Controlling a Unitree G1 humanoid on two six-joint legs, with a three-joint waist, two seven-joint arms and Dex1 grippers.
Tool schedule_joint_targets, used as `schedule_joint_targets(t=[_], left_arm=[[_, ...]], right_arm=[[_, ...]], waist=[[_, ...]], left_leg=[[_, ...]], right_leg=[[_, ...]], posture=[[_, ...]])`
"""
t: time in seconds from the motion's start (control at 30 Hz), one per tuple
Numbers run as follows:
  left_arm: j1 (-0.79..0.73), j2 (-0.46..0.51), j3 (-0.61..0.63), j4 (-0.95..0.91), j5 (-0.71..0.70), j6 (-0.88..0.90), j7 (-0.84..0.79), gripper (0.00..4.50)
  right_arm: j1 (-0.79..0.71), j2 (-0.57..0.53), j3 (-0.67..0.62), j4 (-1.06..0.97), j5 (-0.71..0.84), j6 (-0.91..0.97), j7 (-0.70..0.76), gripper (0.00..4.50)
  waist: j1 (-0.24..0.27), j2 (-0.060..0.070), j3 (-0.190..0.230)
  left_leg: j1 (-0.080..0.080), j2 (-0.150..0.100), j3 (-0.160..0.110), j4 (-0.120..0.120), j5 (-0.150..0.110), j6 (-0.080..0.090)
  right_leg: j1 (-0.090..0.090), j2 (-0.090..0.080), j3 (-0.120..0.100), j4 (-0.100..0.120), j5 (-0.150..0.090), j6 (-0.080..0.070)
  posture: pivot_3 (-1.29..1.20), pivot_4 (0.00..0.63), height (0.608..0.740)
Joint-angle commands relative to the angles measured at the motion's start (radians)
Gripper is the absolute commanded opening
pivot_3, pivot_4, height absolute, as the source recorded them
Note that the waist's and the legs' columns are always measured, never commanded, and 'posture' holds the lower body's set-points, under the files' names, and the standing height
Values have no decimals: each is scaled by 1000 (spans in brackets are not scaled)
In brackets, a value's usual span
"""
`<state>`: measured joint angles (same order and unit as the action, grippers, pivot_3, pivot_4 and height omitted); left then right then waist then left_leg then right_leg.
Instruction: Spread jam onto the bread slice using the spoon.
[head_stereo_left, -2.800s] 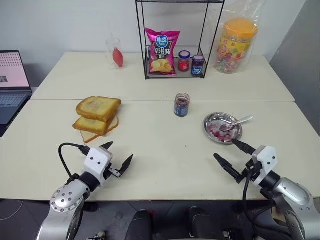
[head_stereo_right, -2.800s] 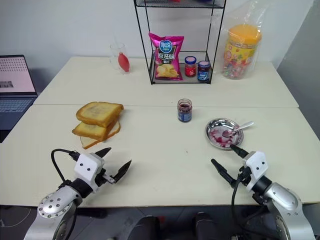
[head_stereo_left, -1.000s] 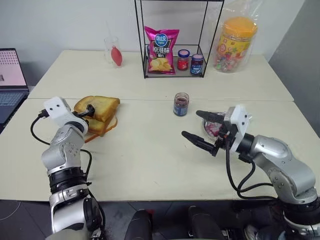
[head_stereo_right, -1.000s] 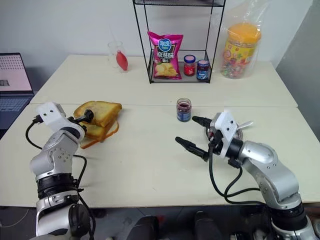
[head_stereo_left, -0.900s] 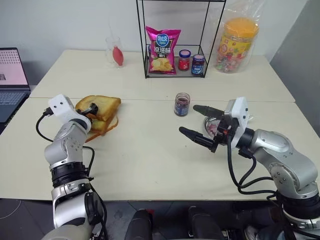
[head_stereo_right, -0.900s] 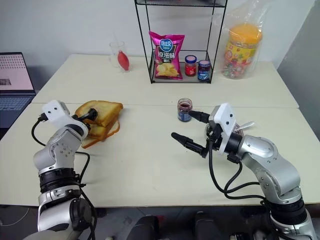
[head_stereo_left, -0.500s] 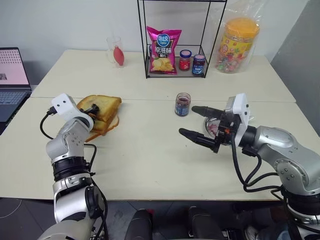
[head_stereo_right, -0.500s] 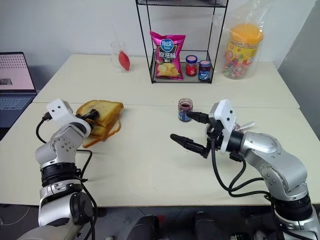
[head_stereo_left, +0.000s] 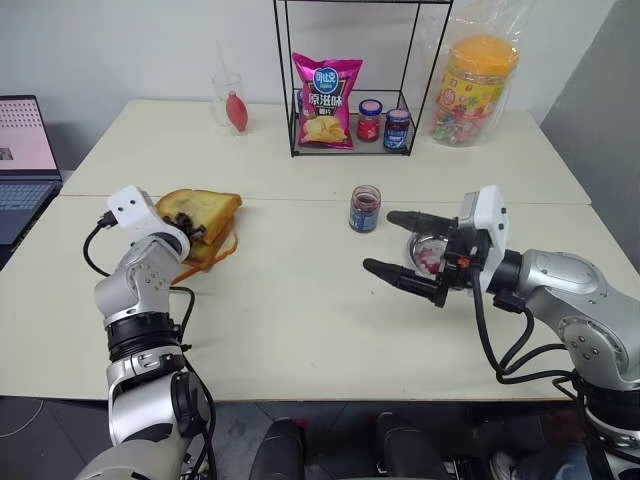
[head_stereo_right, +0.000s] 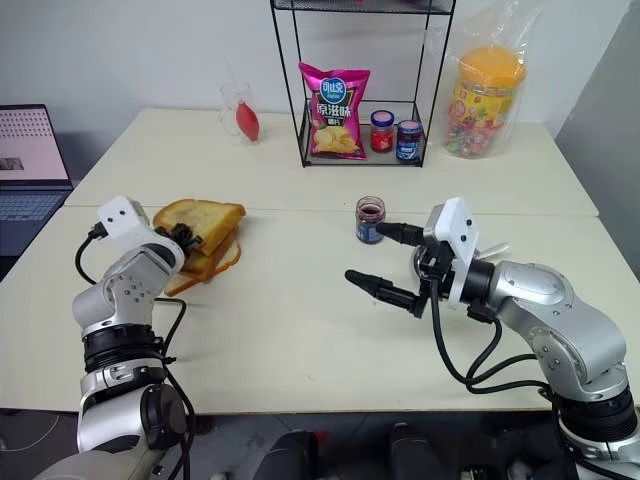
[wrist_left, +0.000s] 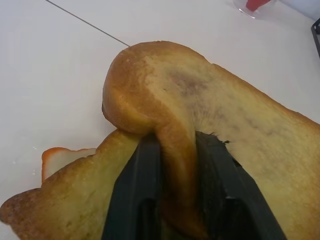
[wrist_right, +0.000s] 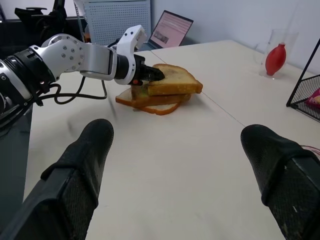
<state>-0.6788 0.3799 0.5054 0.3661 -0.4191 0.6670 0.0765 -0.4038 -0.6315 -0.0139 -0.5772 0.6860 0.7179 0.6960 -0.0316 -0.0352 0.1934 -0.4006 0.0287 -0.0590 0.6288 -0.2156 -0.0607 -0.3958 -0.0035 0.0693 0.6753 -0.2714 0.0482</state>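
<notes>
The bread slice (head_stereo_left: 207, 206) tops a pile of toast at the table's left. My left gripper (wrist_left: 177, 165) is shut on its near crust edge, one black finger on each side, which the right wrist view (wrist_right: 148, 74) also shows. The jam jar (head_stereo_left: 364, 209) stands mid-table. My right gripper (head_stereo_left: 405, 248) hovers open and empty above the table, just in front of the metal dish (head_stereo_left: 419, 243) smeared with red. The spoon's handle (head_stereo_right: 492, 246) pokes out of the dish behind the gripper; its bowl is hidden.
A black wire rack (head_stereo_left: 350, 75) at the back holds a pink snack bag and two small capped jars (head_stereo_left: 381, 122). A bagged candy jar (head_stereo_left: 468, 88) stands at back right, a glass (head_stereo_left: 228, 102) at back left, a laptop (head_stereo_left: 22, 160) at the left edge.
Both arms came up from the table's front edge. Over the last second my left gripper closed on the top slice's edge; the right gripper stayed open and nearly in place.
</notes>
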Motion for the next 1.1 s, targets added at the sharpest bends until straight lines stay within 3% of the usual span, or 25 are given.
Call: schedule_joint_targets(t=[0.03,0.37,0.57,0.8,0.97,1.1], left_arm=[[-2,5,-13,-19,1,-14,-19,195],[16,-31,22,-149,-93,-16,-83,17],[123,-2,29,-360,-293,191,-213,17],[218,101,34,-514,-578,489,-362,17],[336,191,-106,-660,-689,587,-579,17],[424,227,-355,-740,-522,438,-717,17]], right_arm=[[-6,2,-13,-38,-1,-21,-10,4500],[-5,0,-22,-40,6,-28,-16,4500],[22,-31,-52,-57,39,-46,46,4500],[50,-114,-98,-57,82,-26,113,4500],[130,-259,-179,-69,214,75,229,4500],[260,-324,-200,-98,162,55,261,4500]], waist=[[0,0,0],[1,0,0],[-1,-2,1],[-2,-2,2],[-1,-2,2],[4,-2,2]], left_leg=[[0,0,0,0,0,0],[-1,0,0,0,0,0],[-2,0,0,-1,0,0],[-1,0,0,-1,0,-1],[-1,0,1,-1,-1,-1],[-1,0,1,-2,-1,-1]], right_leg=[[0,0,0,0,0,0],[0,0,0,-1,0,0],[-1,0,0,-2,0,0],[-1,0,0,-2,0,0],[-1,-1,1,-3,-1,-1],[0,-1,0,-5,-1,-1]], posture=[[0,150,740],[0,150,740],[0,150,740],[0,150,740],[0,150,740],[0,150,740]])
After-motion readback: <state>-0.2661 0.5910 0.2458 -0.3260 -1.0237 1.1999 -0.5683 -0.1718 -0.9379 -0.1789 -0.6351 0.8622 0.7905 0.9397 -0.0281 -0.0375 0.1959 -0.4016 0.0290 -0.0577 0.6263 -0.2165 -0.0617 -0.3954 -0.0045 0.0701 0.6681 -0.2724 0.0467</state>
